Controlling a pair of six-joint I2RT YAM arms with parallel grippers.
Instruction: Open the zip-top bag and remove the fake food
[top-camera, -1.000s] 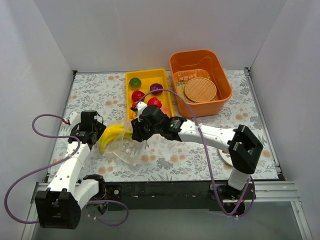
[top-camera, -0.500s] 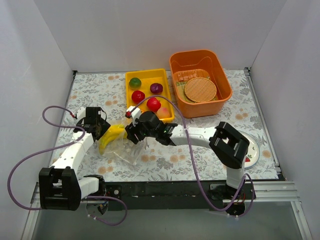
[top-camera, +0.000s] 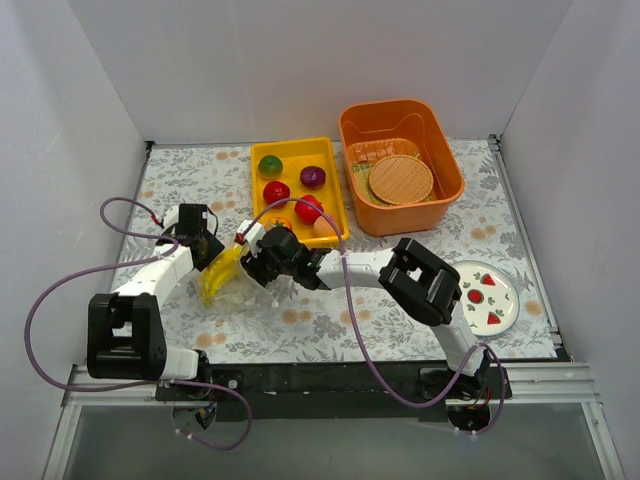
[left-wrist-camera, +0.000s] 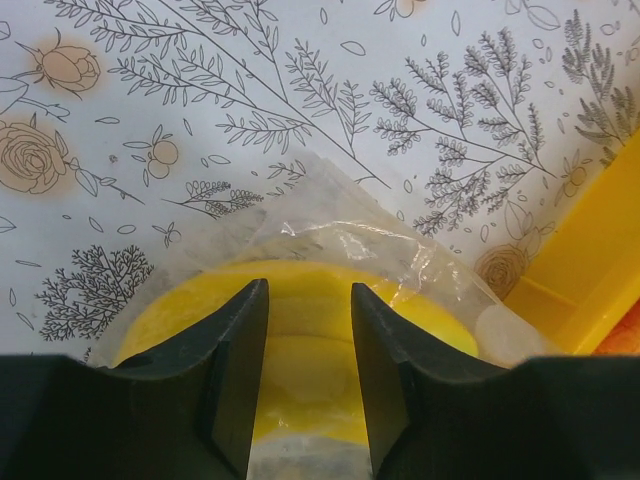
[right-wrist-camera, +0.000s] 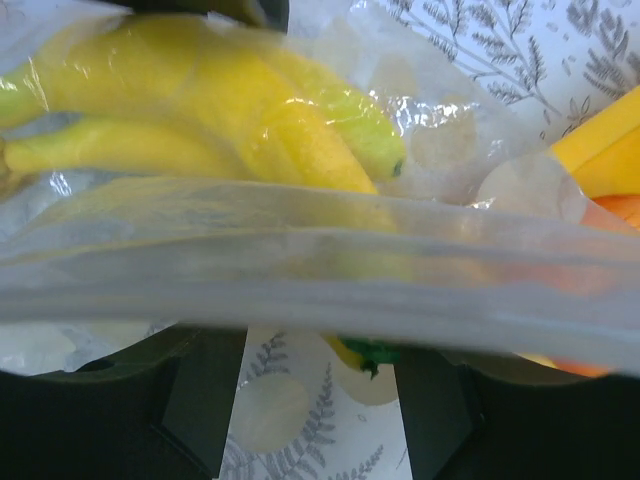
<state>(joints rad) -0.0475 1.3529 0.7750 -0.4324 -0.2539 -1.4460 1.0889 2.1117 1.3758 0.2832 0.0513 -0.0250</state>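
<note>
Top external: I see both arms drawn closer onto the zip-top bag (top-camera: 258, 296) beside the yellow tray (top-camera: 253, 190). My right fingers (right-wrist-camera: 200, 400) stand wider, empty; left fingers (left-wrist-camera: 235, 380) narrow over the banana (top-camera: 218, 275), grip undetermined; bag apparently open.

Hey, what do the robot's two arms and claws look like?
The left arm and right arm match: white links, bulky black joint housings, and a loose purple cable looping alongside each. The left claw and right claw each have two black fingers.
</note>
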